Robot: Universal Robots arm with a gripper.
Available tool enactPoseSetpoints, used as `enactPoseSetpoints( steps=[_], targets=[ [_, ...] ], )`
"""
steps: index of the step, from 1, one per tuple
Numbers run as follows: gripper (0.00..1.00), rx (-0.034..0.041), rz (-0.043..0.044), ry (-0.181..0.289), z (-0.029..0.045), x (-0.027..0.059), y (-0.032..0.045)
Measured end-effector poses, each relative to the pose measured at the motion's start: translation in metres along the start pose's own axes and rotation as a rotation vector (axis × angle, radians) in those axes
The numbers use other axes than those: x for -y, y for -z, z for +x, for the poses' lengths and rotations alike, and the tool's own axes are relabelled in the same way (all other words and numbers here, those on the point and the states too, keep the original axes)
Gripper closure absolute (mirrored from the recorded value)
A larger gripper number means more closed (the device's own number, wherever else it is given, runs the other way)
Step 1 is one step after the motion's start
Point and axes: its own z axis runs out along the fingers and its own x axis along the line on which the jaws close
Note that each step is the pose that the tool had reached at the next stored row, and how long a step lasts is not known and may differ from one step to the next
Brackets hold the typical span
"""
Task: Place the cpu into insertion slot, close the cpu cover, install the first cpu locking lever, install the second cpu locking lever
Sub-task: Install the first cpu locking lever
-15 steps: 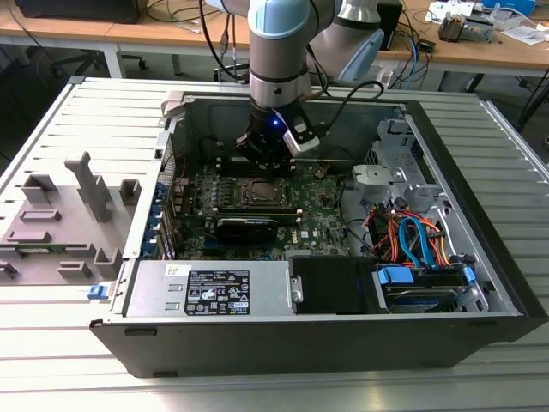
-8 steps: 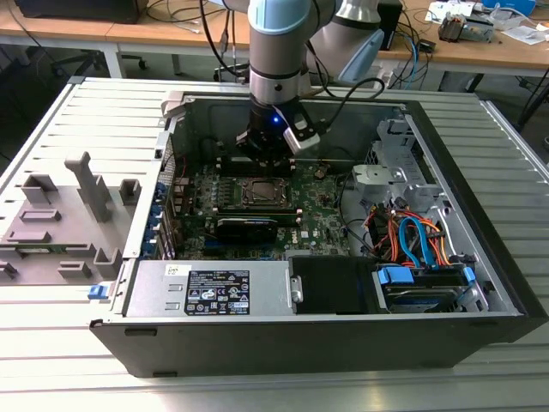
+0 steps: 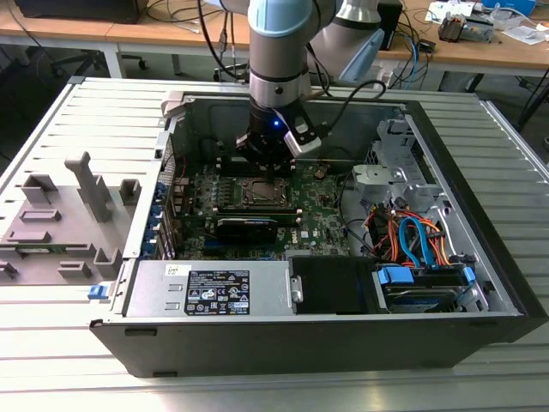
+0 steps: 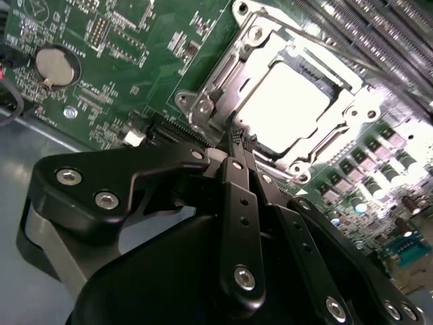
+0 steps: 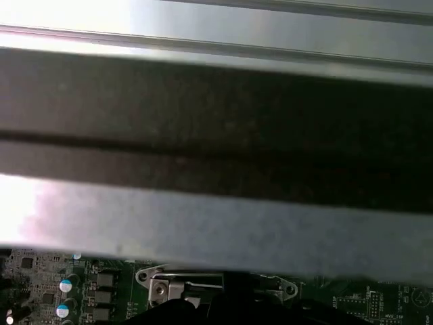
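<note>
Right, open PC case [image 3: 480,283] lies flat so the motherboard [image 4: 101,81] faces up. Gripper [image 4: 238,139], jaws pinched together w/ nothing visible between, sits at socket edge; cpu cover [image 4: 223,81] down over cpu [image 4: 287,101], already seated.

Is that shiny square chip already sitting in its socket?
Yes, in: the cpu lies flat inside the socket, with the cpu cover framing it. The gripper sits at the socket's edge.

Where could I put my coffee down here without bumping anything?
On the ribbed table in front of the computer case, or on its strip beside the grey holder. Inside the case it is crowded: the gripper sits over the cpu, and cables fill the exterior view's right.
</note>
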Motion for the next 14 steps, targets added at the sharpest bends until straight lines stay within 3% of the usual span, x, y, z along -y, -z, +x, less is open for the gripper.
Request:
enactPoseSetpoints(
  steps=[3, 7, 8, 9, 11, 14],
  targets=[
    [0.89, -0.0008, 0.0116, 0.000, 0.0002, 0.0027, -0.0001],
    [0.89, -0.0087, 0.0948, 0.001, 0.0003, 0.0044, 0.0001],
    [0.89, -0.0099, 0.1063, 0.002, 0.0004, 0.0046, 0.0001],
    [0.89, -0.0106, 0.1134, 0.002, 0.0003, 0.0049, 0.0003],
    [0.89, -0.0111, 0.1181, 0.002, 0.0003, 0.0050, 0.0021],
    [0.89, -0.0110, 0.1183, 0.002, 0.0002, 0.0047, 0.0084]
  ],
)
